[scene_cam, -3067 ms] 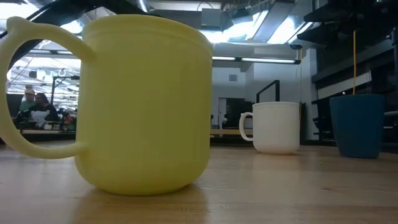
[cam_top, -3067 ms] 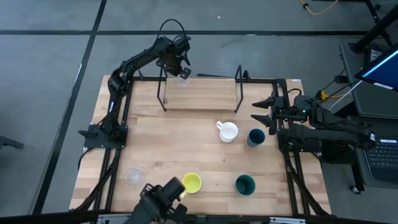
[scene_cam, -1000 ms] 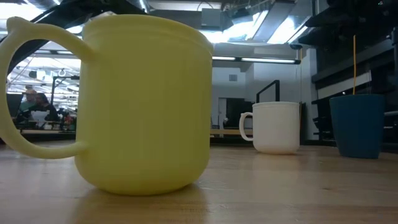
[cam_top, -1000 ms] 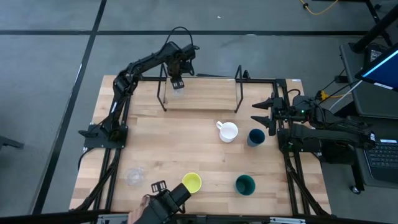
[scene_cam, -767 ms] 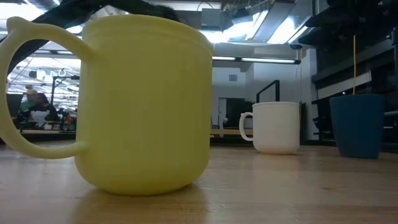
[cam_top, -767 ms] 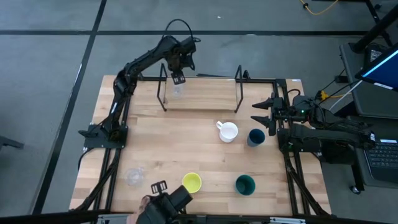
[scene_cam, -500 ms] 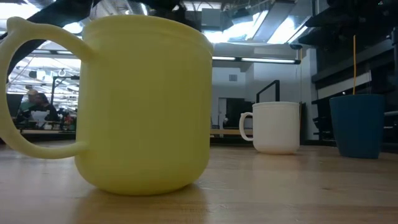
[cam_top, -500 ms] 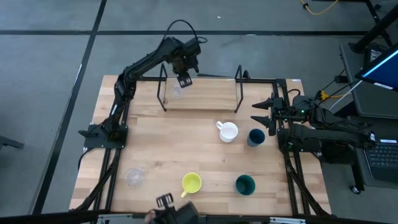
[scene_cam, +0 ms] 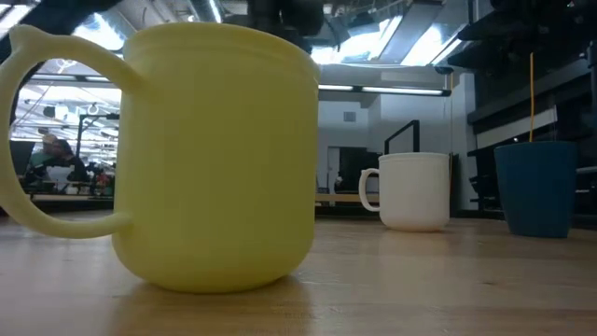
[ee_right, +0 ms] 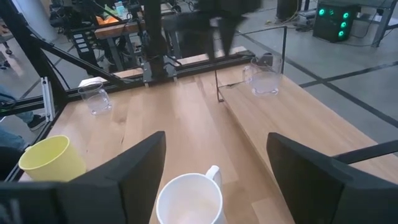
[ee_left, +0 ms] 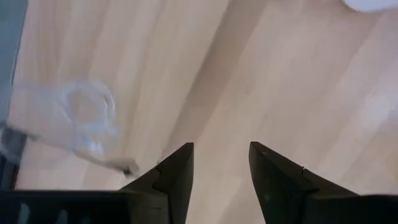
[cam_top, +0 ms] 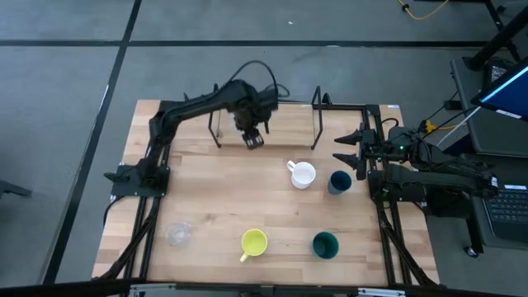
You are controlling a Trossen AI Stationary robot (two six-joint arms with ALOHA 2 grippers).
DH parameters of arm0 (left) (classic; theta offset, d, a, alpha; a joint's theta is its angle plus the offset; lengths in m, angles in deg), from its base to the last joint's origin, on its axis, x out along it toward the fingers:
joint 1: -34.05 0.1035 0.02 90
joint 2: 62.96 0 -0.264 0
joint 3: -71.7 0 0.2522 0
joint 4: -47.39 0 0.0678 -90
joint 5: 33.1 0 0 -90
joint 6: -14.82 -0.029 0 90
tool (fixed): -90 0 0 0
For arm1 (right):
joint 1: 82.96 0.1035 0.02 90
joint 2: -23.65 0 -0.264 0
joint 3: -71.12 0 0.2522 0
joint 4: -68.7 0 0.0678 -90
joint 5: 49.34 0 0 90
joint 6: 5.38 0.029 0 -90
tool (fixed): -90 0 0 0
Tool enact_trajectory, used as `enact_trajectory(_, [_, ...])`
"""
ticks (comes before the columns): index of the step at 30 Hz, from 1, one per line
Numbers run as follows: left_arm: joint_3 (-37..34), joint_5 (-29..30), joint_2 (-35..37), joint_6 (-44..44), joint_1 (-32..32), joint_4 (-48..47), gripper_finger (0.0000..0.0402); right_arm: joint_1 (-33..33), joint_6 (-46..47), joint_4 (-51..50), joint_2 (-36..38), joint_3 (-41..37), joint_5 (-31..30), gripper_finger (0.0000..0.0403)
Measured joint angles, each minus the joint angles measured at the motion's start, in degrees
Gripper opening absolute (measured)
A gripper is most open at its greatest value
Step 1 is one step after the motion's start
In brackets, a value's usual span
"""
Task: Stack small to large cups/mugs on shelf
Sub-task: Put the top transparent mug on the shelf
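My left gripper (cam_top: 253, 140) (ee_left: 221, 149) points down, open and empty, over the near edge of the shelf (cam_top: 285, 128). A clear glass cup (ee_left: 87, 115) (ee_right: 264, 79) stands upright on the shelf's left part, apart from the fingers. On the table stand a white mug (cam_top: 302, 175), a dark blue cup (cam_top: 339, 182), a dark green cup (cam_top: 325, 245), a yellow mug (cam_top: 253, 242) and a second clear glass cup (cam_top: 178, 234). My right gripper (cam_top: 345, 147) waits open at the table's right edge, level, facing the white mug (ee_right: 189, 202).
Thin black wire frames (cam_top: 216, 124) (cam_top: 316, 120) stand upright at the shelf's two ends. The white mug and the dark blue cup stand between the shelf and the near row of cups. The yellow mug (scene_cam: 219, 154) fills most of the low view.
My left gripper has gone from above the glass cup at the shelf's left end toward the table's right and near edges, rising as it went. The glass cup has stayed standing on the shelf.
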Motion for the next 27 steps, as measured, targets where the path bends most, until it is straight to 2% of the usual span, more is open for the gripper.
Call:
enact_trajectory(1, [-1.57, 1.97, 1.23, 2.58, -1.40, 0.30, 0.0149, 0.00, 0.00, 0.00, 0.00, 0.00, 0.00, 0.0282])
enact_trajectory(3, [-6.16, 9.65, 4.17, 9.66, -4.43, 1.53, 0.0149, 0.00, -0.04, 0.02, 0.00, 0.00, 0.00, 0.0282])
enact_trajectory(6, [-15.13, 21.06, 7.63, 21.22, -8.99, 8.82, 0.0149, 0.00, -0.13, 0.09, -0.02, 0.00, 0.00, 0.0282])
enact_trajectory(10, [-25.48, 28.23, 9.11, 30.78, -13.52, 18.56, 0.0149, 0.00, -0.33, 0.36, 0.00, -0.02, 0.02, 0.0282])
enact_trajectory(13, [-29.81, 29.25, 9.48, 33.92, -13.51, 24.14, 0.0149, -0.02, -0.67, 0.59, -0.01, -0.02, 0.02, 0.0282])
enact_trajectory(16, [-32.11, 28.68, 9.38, 34.22, -11.31, 25.58, 0.0149, -0.01, -1.03, 0.90, 0.00, -0.02, 0.00, 0.0282])
enact_trajectory(22, [-31.02, 26.99, 9.41, 32.95, -5.14, 25.12, 0.0149, -0.02, -0.17, 0.88, 0.00, -0.02, 0.00, 0.0282])
enact_trajectory(27, [-30.92, 25.24, 9.40, 31.70, -3.42, 23.92, 0.0149, -0.02, -0.14, 0.87, 0.00, -0.02, 0.00, 0.0282])
